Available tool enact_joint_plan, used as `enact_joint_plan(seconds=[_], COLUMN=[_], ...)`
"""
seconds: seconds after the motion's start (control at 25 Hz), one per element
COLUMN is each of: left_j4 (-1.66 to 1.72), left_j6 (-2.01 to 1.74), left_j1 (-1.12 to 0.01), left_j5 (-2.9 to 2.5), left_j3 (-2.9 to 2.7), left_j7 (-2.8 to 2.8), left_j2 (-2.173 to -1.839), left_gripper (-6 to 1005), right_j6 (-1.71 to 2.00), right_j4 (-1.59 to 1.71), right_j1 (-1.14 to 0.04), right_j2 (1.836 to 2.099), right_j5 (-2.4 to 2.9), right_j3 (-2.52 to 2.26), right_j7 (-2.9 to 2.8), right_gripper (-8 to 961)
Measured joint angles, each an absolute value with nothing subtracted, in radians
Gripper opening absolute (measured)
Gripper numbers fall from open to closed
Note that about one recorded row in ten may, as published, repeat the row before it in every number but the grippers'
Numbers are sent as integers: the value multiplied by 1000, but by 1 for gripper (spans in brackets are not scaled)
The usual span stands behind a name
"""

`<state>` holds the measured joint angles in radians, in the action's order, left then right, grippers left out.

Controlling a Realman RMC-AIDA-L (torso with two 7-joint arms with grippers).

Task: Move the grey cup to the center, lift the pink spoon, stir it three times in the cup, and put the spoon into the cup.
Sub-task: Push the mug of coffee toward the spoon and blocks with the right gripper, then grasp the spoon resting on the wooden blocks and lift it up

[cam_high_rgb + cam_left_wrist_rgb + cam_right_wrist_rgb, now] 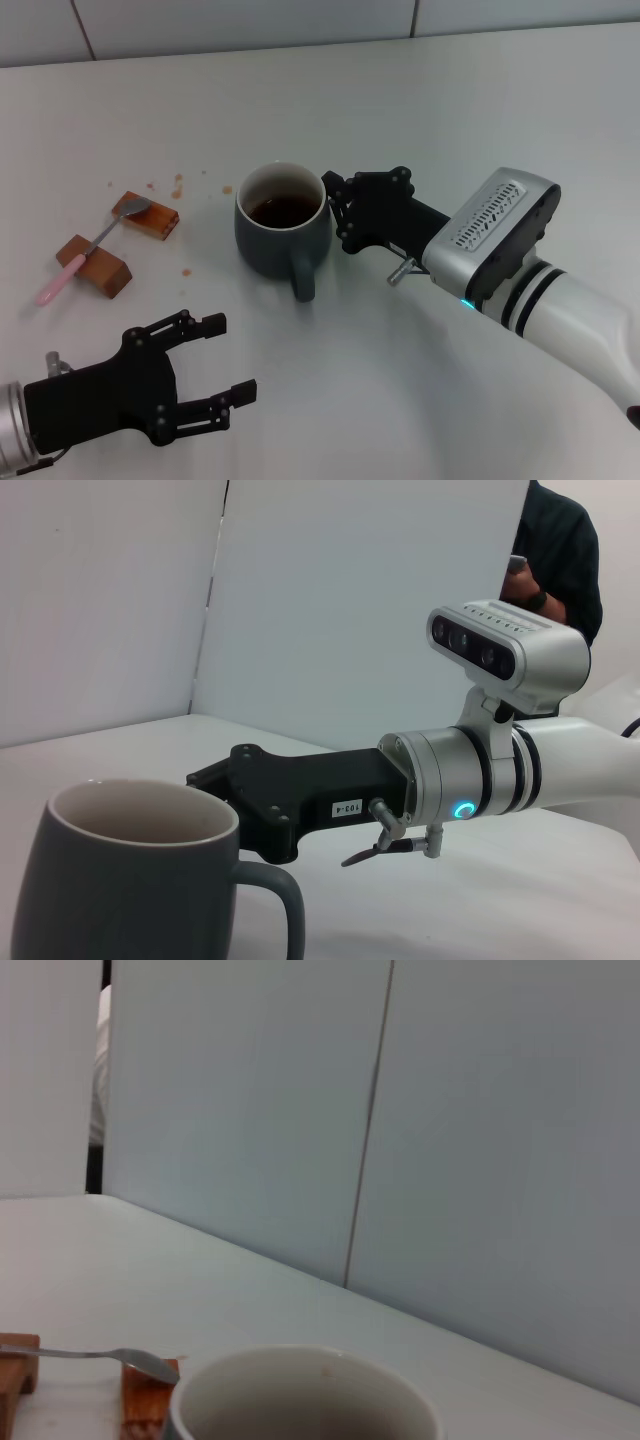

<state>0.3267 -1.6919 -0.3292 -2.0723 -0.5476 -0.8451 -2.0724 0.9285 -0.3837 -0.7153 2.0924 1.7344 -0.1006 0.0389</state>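
Observation:
The grey cup (283,232) stands mid-table with dark liquid inside and its handle turned toward me. My right gripper (336,212) sits shut right against the cup's right wall, its black fingers beside the cup, not around it. The pink spoon (92,248) lies across two brown blocks to the cup's left, silver bowl on the far block, pink handle end sticking out over the table. My left gripper (222,358) hovers open and empty near the front left edge. The left wrist view shows the cup (130,880) with the right gripper (225,790) behind it. The right wrist view shows the cup's rim (300,1385) and the spoon's bowl (140,1362).
Two brown blocks (147,216) (96,264) hold the spoon up off the white table (420,110). Small brown crumbs (178,186) are scattered behind the blocks. White wall panels close off the far side, and a person (555,570) stands beyond them.

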Motion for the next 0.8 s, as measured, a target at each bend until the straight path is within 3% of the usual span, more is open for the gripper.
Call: enact_joint_plan(seconds=[0.24, 0.48, 0.8], left_j4=[329, 330, 330], left_j6=[-1691, -1690, -1688], left_j1=[-325, -322, -329], left_j5=[-2072, -2072, -2072], left_j3=[-548, -548, -544], left_j7=[-844, -843, -841], left_j2=[-2072, -2072, -2072], left_gripper=[858, 858, 858], right_j6=[1029, 1478, 1654], right_j4=[-368, -274, -187], right_j1=[-638, -457, -373], right_j2=[2088, 2081, 2080], right_j5=[1747, 1851, 2217], right_j3=[-20, -47, -54], right_j7=[40, 39, 33], right_gripper=[14, 17, 20])
